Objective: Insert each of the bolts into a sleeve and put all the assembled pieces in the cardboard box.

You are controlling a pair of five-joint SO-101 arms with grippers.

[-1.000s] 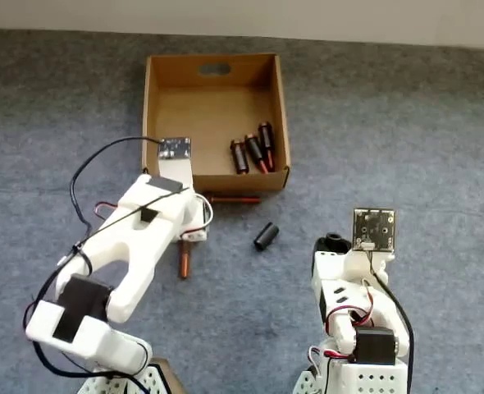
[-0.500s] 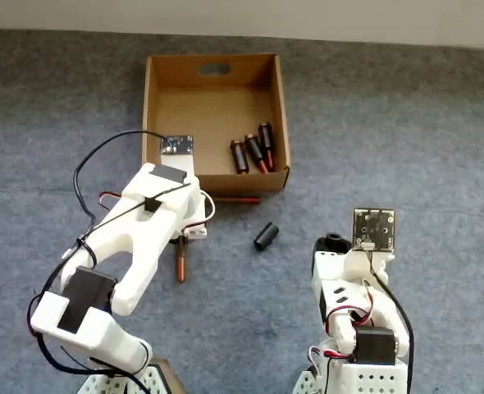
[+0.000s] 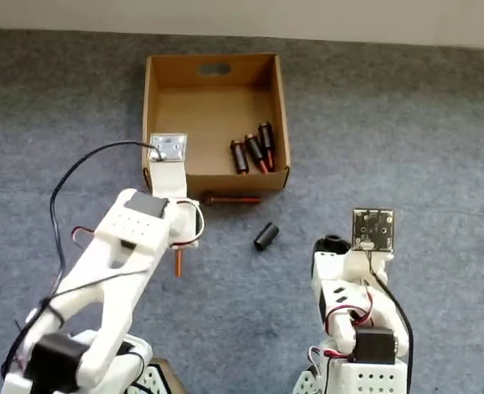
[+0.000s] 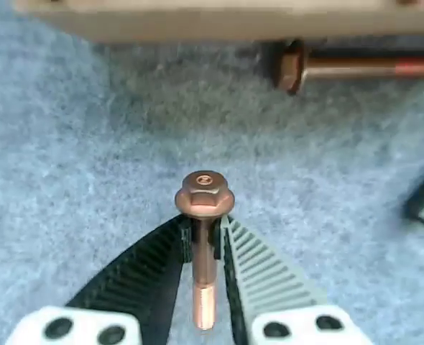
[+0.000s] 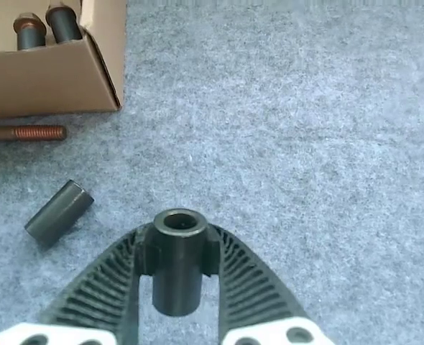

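The step in hand, as I judge it, is mating the bolt (image 4: 204,194) in my left tool (image 4: 205,226) with the sleeve (image 5: 177,277) in my right tool (image 5: 177,244); to do it well I should bring the two together over open tabletop (image 3: 439,148), line the shank up with the bore before pushing, and go gently so neither piece twists in its grip; the left tool is closed to a narrow gap on the shank just under the hex head, with the threaded end lying back between the fingers, so I expect to have to turn that wrist to offer the thread first; the right tool is clamped on the sleeve's sides, its open bore showing at the fingertip end; my left arm stretches from its base at the near left towards the cardboard box (image 3: 213,59), the tool low over the tabletop just near of the box's near wall; my right arm sits folded close over its base at the near right; between them lie a loose sleeve (image 3: 265,236) and, against the box's near wall, a loose bolt (image 3: 230,199); three assembled pieces (image 3: 253,150) lie inside the box at its right.
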